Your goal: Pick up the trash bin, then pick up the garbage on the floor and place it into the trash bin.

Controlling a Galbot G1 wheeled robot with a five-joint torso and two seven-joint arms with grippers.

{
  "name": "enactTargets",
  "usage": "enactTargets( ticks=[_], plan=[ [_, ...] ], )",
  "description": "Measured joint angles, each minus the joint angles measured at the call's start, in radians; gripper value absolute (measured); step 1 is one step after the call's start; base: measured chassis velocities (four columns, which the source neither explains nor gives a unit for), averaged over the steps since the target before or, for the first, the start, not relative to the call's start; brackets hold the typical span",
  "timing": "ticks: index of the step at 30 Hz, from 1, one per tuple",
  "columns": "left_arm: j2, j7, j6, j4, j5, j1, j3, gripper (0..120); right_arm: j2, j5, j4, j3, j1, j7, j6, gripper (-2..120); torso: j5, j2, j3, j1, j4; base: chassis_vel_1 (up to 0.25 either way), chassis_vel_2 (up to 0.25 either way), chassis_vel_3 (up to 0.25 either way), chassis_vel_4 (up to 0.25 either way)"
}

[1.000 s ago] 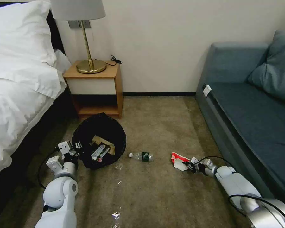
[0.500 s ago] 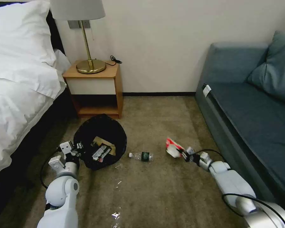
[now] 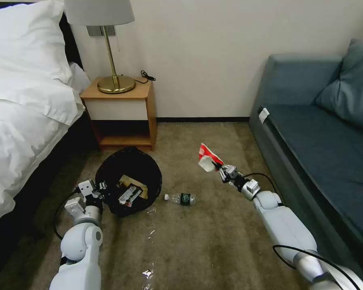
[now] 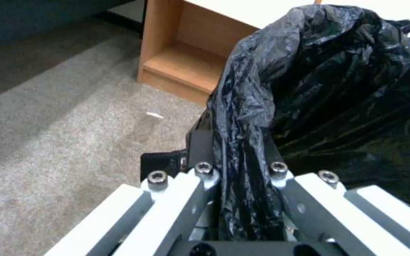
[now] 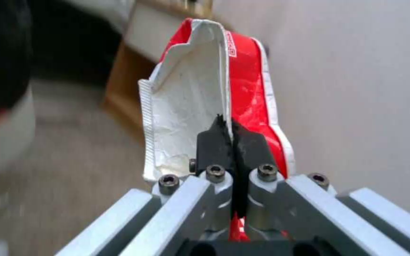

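The trash bin, lined in crinkly black plastic, hangs tilted above the carpet with tan paper and a wrapper inside. My left gripper is shut on its rim; the left wrist view shows the black liner pinched between the fingers. My right gripper is shut on a red-and-white crumpled wrapper, held in the air right of the bin; in the right wrist view the wrapper stands up from the black fingertips. A clear bottle with a dark green label lies on the carpet between the arms.
A wooden nightstand with a brass lamp stands behind the bin by the wall. A bed with white linen runs along the left, a blue-grey sofa along the right. Small clear scraps lie on the near carpet.
My right gripper has lifted the red-and-white wrapper off the floor and carried it up and left toward the bin. The left gripper keeps its hold on the bin rim.
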State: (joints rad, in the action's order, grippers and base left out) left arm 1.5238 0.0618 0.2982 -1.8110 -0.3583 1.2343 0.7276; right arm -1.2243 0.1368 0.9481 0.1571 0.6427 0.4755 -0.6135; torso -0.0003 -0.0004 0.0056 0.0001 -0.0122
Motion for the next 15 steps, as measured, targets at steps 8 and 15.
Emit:
enactTargets(
  ticks=[8,15],
  plan=[
    [0.0,0.0,0.0,-0.001,0.006,-0.001,-0.001,4,-0.007,0.041,0.203,-0.106,0.007,-0.094,0.03,0,-0.0001,0.0,0.0,0.0,0.0002,0.0,0.0,0.0,0.0],
    [0.003,0.001,0.001,-0.007,0.011,-0.001,-0.002,4,-0.004,0.07,0.366,-0.25,0.002,-0.161,0.066,0,-0.0001,0.0,0.0,0.0,0.0002,0.0,0.0,0.0,0.0]
  ],
)
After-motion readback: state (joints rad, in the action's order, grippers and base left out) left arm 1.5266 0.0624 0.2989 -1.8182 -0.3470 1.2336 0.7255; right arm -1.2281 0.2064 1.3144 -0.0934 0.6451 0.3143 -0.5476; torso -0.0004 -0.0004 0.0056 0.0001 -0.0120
